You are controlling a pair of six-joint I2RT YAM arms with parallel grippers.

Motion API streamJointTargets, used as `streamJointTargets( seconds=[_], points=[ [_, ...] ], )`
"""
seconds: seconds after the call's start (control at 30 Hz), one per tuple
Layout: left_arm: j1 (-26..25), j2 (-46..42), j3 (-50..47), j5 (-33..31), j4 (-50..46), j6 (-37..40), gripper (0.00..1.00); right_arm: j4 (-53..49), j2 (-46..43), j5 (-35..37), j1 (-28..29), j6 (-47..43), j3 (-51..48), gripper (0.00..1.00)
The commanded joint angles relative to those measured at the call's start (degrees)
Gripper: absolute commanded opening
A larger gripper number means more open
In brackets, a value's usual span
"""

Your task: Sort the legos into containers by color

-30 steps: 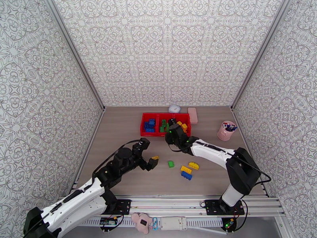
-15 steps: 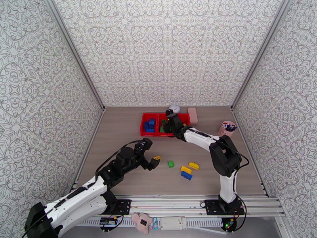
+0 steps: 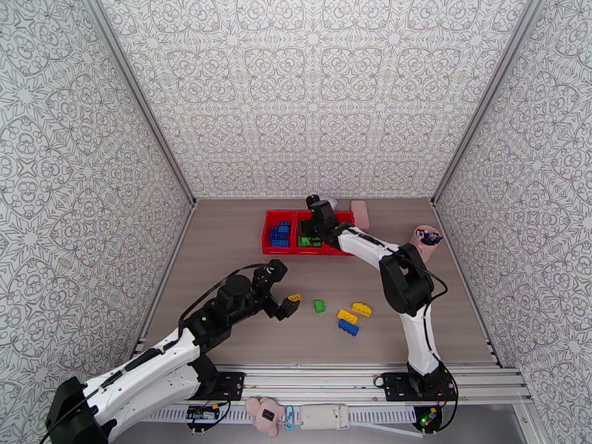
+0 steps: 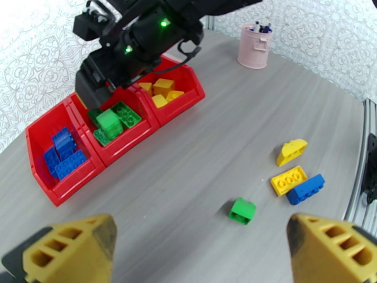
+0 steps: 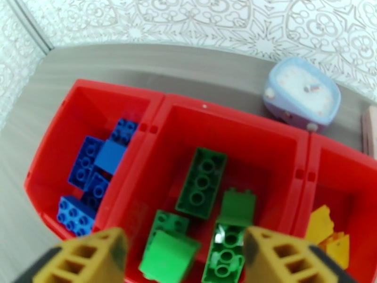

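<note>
1. A grey wood-grain desk (image 3: 222,246) is closed in on three sides by patterned walls (image 3: 311,90). A metal rail (image 3: 333,379) runs along its near edge.
2. The red tray (image 3: 288,214) of three joined containers sits toward the back of the desk. A pink case (image 3: 360,214) lies just beside its right end, and a pink cup (image 3: 422,244) stands further right.
3. From above, the loose legos lie on the open desk between the arms, well apart from the tray. They are a green brick (image 3: 319,306), an arched yellow brick (image 3: 362,308), and a flat yellow brick (image 3: 347,316) just beside a blue brick (image 3: 348,328).
4. The left wrist view shows the left pincer (image 4: 202,251) released, its yellow fingers (image 4: 70,251) wide apart over the desk near the green brick.
5. The right wrist view looks down into the bins. Blue bricks (image 5: 89,170) are in the left one, green bricks (image 5: 201,182) in the middle, and yellow bricks (image 5: 325,227) in the right.
6. The same view shows the right pincer (image 5: 184,260) released, spread above the middle bin. A pale blue clock (image 5: 301,93) stands behind the tray.
</note>
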Motion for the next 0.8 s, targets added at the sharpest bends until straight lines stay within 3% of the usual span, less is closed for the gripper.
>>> streamJointTargets(
  seconds=[0.0, 0.2, 0.47, 0.77],
  points=[
    [-1.38, 0.46, -0.73, 1.88, 0.62, 3.45, 1.0, 0.79, -8.45, -1.78, 0.01, 0.26, -5.72, 0.73],
    [-4.47, 5.31, -0.16, 3.23, 0.65, 9.15, 1.0, 6.14, -22.19, -2.45, 0.01, 0.74, -20.73, 0.77],
    [-7.69, 19.14, 4.89, 3.25, -1.51, 15.71, 1.0, 7.36, -37.2, 0.49, 0.01, -0.96, -37.45, 0.83],
    [-7.66, 34.33, 7.87, 4.08, 2.59, 21.12, 1.0, 7.54, -46.87, 3.84, 0.01, 0.06, -48.59, 0.85]
  ],
)
